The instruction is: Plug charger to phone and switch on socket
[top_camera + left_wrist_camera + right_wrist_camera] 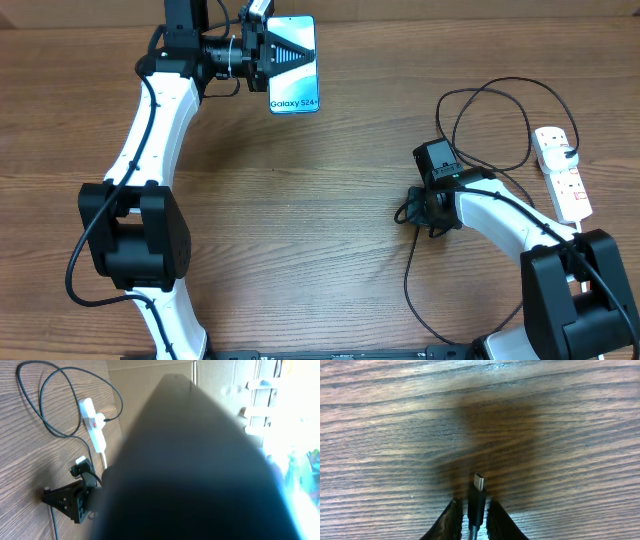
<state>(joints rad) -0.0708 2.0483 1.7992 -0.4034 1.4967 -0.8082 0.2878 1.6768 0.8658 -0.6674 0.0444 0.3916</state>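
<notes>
Your left claw (283, 55) is closed on the phone (296, 100), at the far side of the bench (330, 230). Your right claw (472, 519) is part open around the charger (477, 500) tip, near the socket (562, 172).

The worktop (320, 230) is smooth brown wood grain with a faint sheen. The phone (298, 98) has a glossy screen; the socket (568, 190) near the right edge is smooth white plastic, and the charger (476, 502) is matt black, metal-tipped.

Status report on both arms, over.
Left gripper shut on phone. Right gripper part open around charger, tip forward. Not yet plugged; socket untouched, nothing between phone and charger.
</notes>
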